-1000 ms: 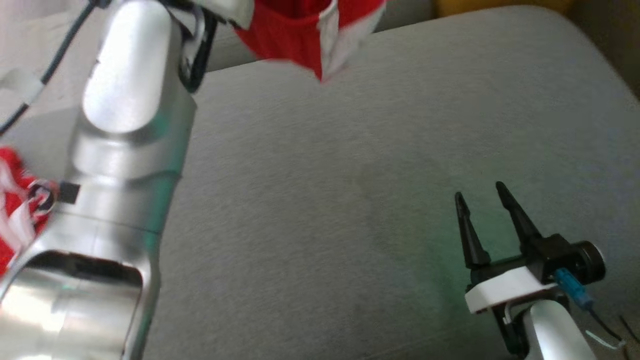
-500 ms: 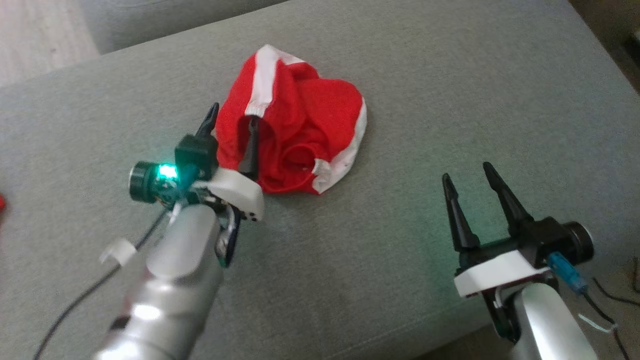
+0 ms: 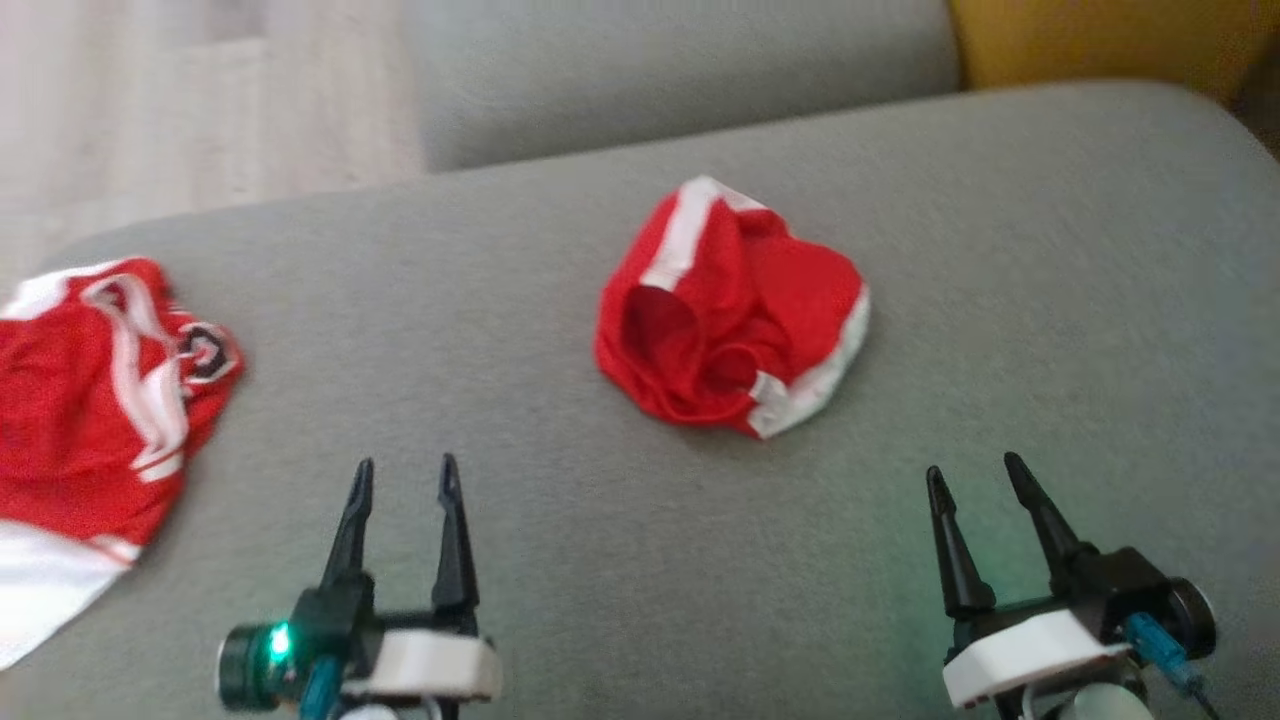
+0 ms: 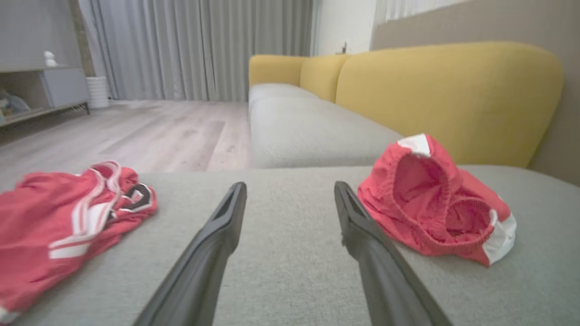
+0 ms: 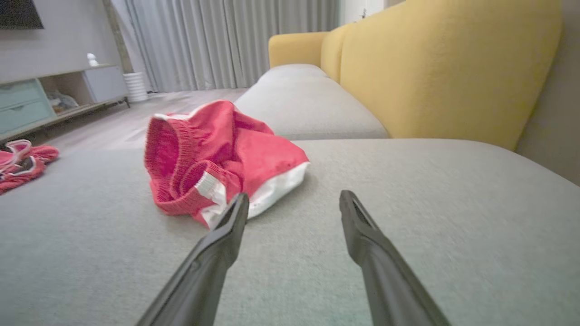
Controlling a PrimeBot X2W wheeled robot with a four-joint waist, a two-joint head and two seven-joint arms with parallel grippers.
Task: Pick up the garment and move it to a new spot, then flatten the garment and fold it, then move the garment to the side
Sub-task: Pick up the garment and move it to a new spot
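Crumpled red cloth shorts with white trim [image 3: 730, 320] lie mid-seat on the grey sofa cushion [image 3: 600, 580]. Our left gripper [image 3: 405, 463] and right gripper [image 3: 974, 465] hover spread, empty. Soft and light, we judge; pinch the elastic waistband [image 5: 156, 136].

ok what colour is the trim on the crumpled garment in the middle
The trim is white, the garment red; clearest in the head view.

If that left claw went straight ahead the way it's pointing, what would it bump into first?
Probably nothing soon: the left gripper points along bare grey cushion, passing between the crumpled red shorts on its right and the red jersey on its left. Depth is unclear, though.
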